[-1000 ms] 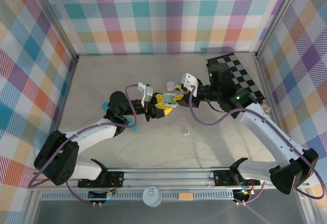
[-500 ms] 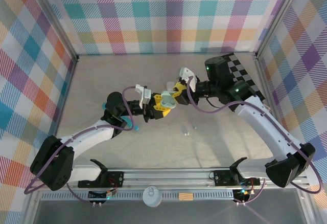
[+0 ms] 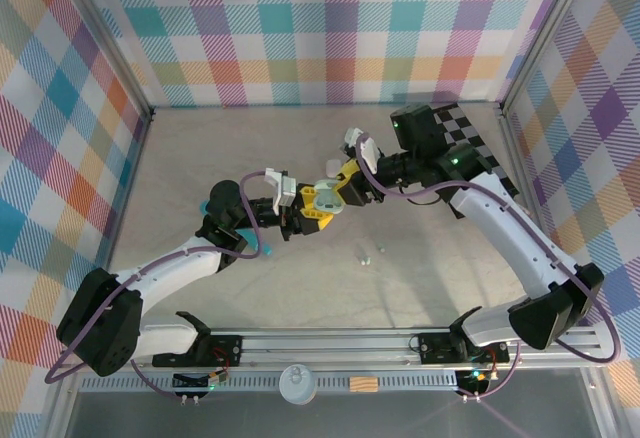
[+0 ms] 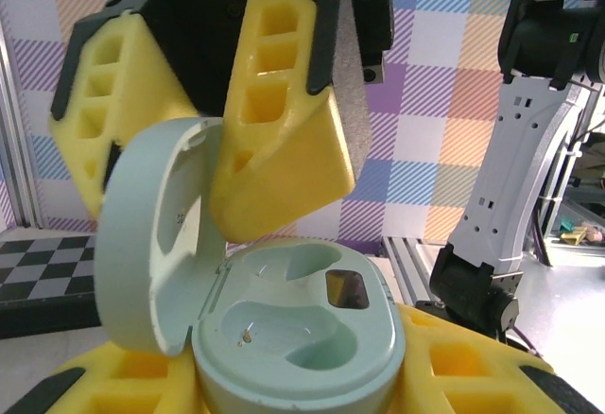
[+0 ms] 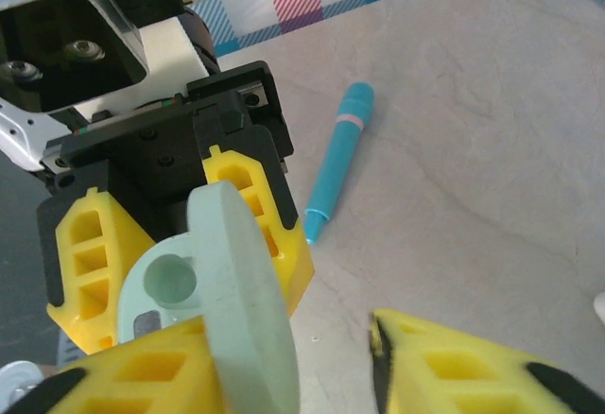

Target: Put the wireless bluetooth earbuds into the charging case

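My left gripper [image 3: 306,208] [image 4: 302,381] is shut on the pale mint charging case [image 4: 302,334] [image 3: 318,198], gripping its base. The lid [image 4: 151,239] [image 5: 241,286] stands open and upright, and both sockets inside are bare. My right gripper [image 3: 345,182] [image 5: 293,362] is open and straddles the lid. One of its fingers [image 4: 279,135] is over the case body and the other finger [image 4: 99,121] is behind the lid. Two tiny earbuds [image 3: 360,255] [image 3: 380,250] lie on the table in front of the grippers.
A teal cylinder [image 5: 338,161] [image 3: 262,247] lies on the table beneath the left arm. A black-and-white checkered board [image 3: 475,148] sits at the back right. Plaid walls close off three sides, and a metal rail [image 3: 320,343] runs along the near edge.
The right gripper has turned almost on the spot, and its fingers flank the open lid. The left gripper has stayed almost still with the case.
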You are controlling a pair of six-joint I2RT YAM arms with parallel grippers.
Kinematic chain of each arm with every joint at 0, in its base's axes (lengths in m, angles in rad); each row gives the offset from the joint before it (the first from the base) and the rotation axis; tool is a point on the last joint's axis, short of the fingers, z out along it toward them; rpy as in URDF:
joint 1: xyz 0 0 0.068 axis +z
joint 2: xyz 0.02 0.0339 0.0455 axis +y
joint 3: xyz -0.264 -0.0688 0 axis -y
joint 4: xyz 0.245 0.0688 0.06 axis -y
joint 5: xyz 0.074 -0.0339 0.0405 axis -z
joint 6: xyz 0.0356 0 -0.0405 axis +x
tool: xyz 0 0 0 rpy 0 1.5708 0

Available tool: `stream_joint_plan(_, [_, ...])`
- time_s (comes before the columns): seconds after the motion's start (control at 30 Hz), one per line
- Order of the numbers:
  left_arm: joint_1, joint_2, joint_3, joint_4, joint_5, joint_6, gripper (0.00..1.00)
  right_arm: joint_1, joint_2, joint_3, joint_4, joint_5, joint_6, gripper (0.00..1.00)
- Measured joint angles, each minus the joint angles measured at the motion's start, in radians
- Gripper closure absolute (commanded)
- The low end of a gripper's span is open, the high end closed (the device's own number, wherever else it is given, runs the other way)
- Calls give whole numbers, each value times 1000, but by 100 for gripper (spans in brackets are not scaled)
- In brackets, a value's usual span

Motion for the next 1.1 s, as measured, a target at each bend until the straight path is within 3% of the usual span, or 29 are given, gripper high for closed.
stream_joint_plan(0.13, [0,-2,0,0,3,0,80,0,0,0,-1,1,10,42])
stream_joint_plan(0.27, [0,-2,0,-1,3,-2,80,0,-2,-1,3,9,12,40])
stream_joint_plan(0.57, [0,-2,0,-2,-6,-5,80,0,-42,-35,30,5,-16,86])
stream_joint_plan(0.7, [-1,-3,0,-3,-2,-16,79,-4,-69,-77,64,0,-55,100])
stream_joint_plan(1.1, [-2,11,0,28,-8,-60,54,-4,-114,-140,146,17,-69,100])
